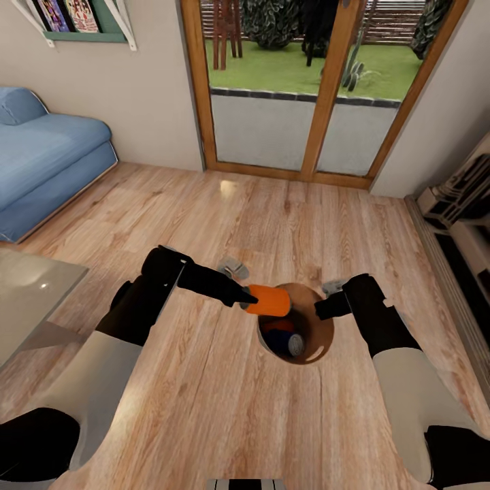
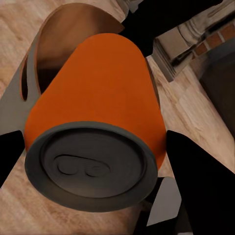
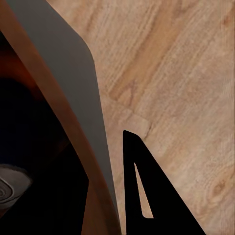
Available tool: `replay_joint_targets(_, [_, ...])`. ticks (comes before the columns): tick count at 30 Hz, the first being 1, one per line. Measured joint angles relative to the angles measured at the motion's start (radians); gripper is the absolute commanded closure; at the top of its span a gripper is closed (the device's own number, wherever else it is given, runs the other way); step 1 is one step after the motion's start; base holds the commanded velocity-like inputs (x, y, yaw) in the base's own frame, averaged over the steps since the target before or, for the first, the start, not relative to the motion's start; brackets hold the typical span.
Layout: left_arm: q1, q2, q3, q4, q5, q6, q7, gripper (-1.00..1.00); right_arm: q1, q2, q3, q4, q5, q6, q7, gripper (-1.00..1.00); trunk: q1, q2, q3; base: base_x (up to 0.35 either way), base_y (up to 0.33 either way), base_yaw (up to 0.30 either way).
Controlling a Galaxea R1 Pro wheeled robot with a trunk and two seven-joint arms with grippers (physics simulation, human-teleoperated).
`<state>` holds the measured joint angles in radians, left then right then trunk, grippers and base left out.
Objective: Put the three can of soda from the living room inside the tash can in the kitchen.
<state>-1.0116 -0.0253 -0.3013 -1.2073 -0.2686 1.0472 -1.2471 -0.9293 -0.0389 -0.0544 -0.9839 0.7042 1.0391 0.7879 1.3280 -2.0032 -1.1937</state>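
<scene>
Orange and lying on its side, the third can (image 1: 270, 300) is clamped in the left pincer (image 1: 249, 297), its far end reaching over the near rim of the trash can (image 1: 325, 338), which the right pincer (image 1: 325, 307) grips by the wall on the opposite side; one black finger (image 3: 147, 196) sits outside the grey wall, and the other is hidden, presumably inside, so the clamp looks narrow on the rim. Down inside the trash can, beyond the left pincer's tip, lie a blue can (image 1: 282, 343) and a sliver of a second orange one (image 1: 278, 325). The left wrist view shows the held can's grey top (image 2: 90, 165) close up, with the brown interior beyond it. The risk seems to be in the release: only part of the can hangs over the opening, so letting go now could tip it off the rim onto the wood floor (image 1: 204, 408), where it would roll. A sideways can might also bridge the mouth or knock the trash can loose from its thin one-sided hold.
</scene>
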Motion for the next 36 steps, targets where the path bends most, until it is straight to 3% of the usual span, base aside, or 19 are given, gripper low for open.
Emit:
replay_joint_targets(8, [0.001,-0.011,-0.009,0.003,-0.001,0.000,0.007,1.00,0.000,0.037,0.006,0.001,-0.005,0.002,-0.069,1.00,0.000,0.000,0.000,0.000,0.000,0.000])
replay_joint_targets(15, [0.001,-0.017,-0.075,0.055,-0.003,-0.001,0.007,1.00,0.000,0.051,0.032,0.001,-0.007,0.003,-0.087,1.00,0.000,0.000,0.000,0.000,0.000,0.000])
replay_joint_targets(20, [0.000,-0.026,-0.086,0.084,-0.003,0.000,0.010,1.00,0.000,0.052,0.034,0.001,-0.004,0.002,-0.089,1.00,0.000,0.000,0.000,0.000,0.000,0.000])
replay_joint_targets(26, [0.001,-0.066,-0.127,0.093,-0.068,0.000,0.059,1.00,0.000,0.052,0.034,0.001,-0.004,0.002,-0.089,1.00,0.000,0.000,0.000,0.000,0.000,0.000])
replay_joint_targets(30, [0.000,-0.093,-0.134,0.106,-0.079,0.000,0.065,1.00,0.000,0.053,0.035,0.001,-0.004,0.002,-0.089,1.00,0.000,0.000,0.000,0.000,0.000,0.000])
replay_joint_targets(36, [-0.001,-0.113,-0.137,0.123,-0.084,0.000,0.068,1.00,0.000,0.055,0.036,0.003,-0.007,0.003,-0.089,1.00,0.000,0.000,0.000,0.000,0.000,0.000])
